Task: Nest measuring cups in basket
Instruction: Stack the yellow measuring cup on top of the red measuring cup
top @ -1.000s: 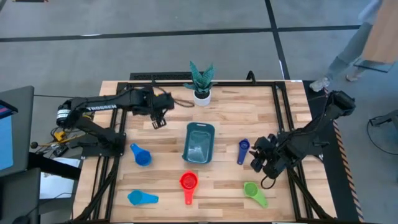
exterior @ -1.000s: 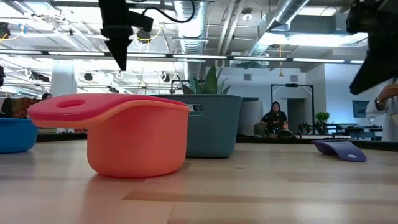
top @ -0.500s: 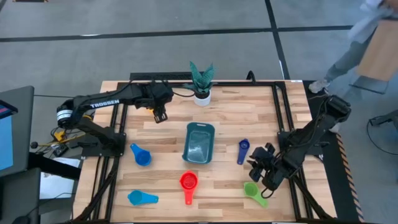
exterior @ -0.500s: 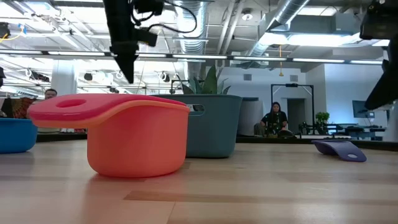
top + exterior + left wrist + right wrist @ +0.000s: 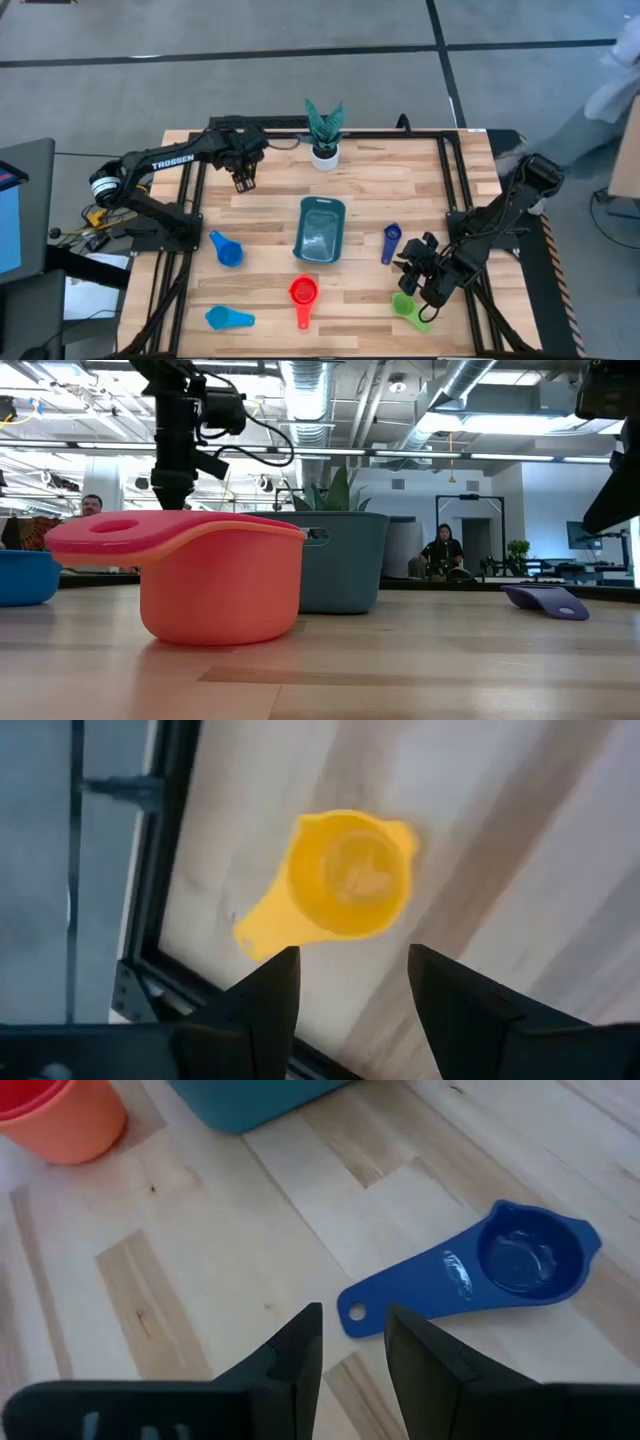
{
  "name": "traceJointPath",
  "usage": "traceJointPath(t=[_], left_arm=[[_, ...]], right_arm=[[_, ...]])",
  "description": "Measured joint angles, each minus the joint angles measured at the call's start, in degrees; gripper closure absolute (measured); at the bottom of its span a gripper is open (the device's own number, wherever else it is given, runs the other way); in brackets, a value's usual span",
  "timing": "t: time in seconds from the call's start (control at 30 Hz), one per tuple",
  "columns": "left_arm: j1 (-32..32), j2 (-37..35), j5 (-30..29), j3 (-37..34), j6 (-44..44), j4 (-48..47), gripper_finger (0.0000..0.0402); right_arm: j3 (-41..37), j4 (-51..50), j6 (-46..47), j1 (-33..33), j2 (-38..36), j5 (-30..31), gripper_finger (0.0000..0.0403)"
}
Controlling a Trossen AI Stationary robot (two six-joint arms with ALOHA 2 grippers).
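Observation:
My left gripper is open and hovers above the yellow cup, which sits upright near the table's far left edge; that cup is hidden in the high view. My right gripper is open just short of the handle end of the dark blue cup; in the high view my right gripper stands between the dark blue cup and the green cup. The teal basket sits mid-table. A red cup sitting in an orange one, the blue cup and the light blue cup rest on the table.
A small white pot with a green plant stands at the far edge behind the basket. A black frame runs along the table's left, right and far sides. A person passes beyond the far right corner. Bare wood lies between basket and plant.
My left gripper has moved toward the far edge and a little to the left, ending over the yellow cup. My right gripper has moved toward the near edge, toward the green cup. The person beyond the right side has walked on. No cup has moved.

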Motion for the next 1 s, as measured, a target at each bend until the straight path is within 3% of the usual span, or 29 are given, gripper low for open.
traceJointPath(t=[0.17,0.37,1.0], left_arm=[[7.3,1.42,4.92,0.07,-0.82,5.18,0.0223],[12.09,5.46,5.1,0.04,0.06,7.72,0.0223],[14.43,18.83,4.64,0.04,8.65,14.15,0.0224]], right_arm=[[0.0,-0.05,-0.37,-0.12,0.0,0.57,0.0273],[0.0,0.18,-0.19,0.14,0.39,0.59,0.0268],[0.0,0.08,-0.41,-0.03,0.39,0.19,0.0274]])
